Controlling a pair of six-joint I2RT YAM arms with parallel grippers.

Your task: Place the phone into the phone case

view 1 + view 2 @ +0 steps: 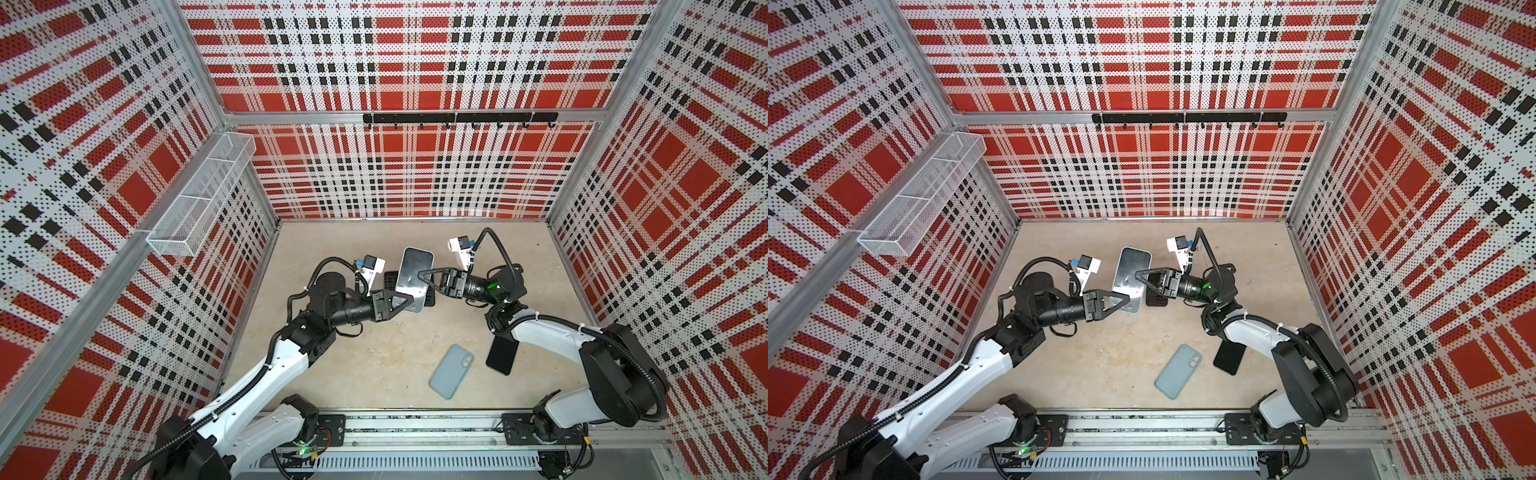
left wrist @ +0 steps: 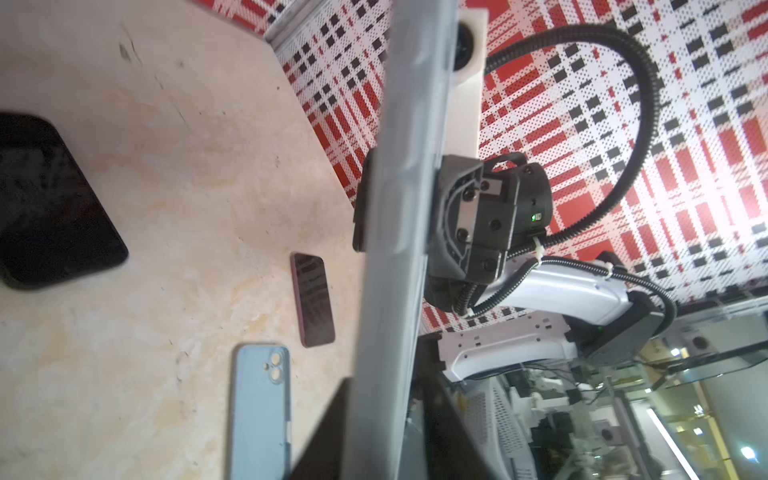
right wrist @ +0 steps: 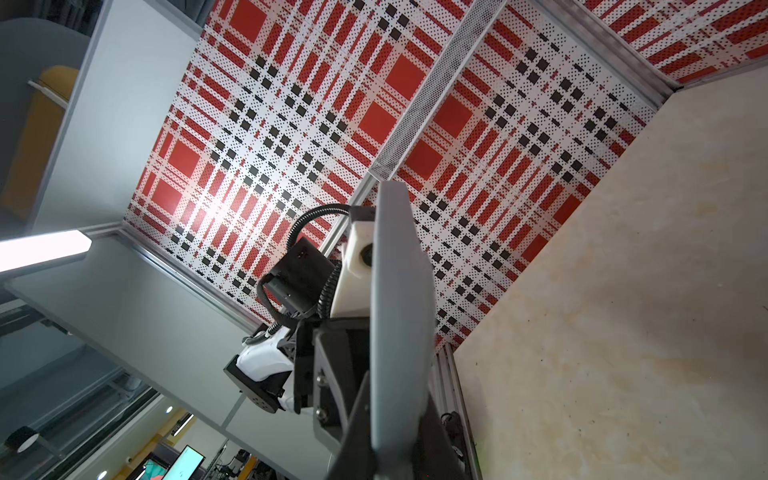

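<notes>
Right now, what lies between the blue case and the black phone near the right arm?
Nothing: only a narrow strip of bare table separates the blue case and the black phone, as both top views show.

**Arm and tool pose, top views.** We see the left arm (image 1: 274, 365) start at its mount at 7 o'clock and slope toward 1 o'clock. It bends at the elbow and lays its wrist out toward 3 o'clock. The left tool (image 1: 409, 300) straddles the near corner of a grey slab (image 1: 411, 266); we cannot tell whether its jaws press it. The right arm (image 1: 548, 328) starts at 5 o'clock and bulges out toward 4 o'clock. Its forearm runs toward 10 o'clock and its wrist points to 9 o'clock. The right tool (image 1: 419, 275) is clamped across the slab's long edge, and in the left wrist view we see one finger (image 2: 360, 208) on each face. The two tools stand close together, tips pointing toward each other.
</notes>
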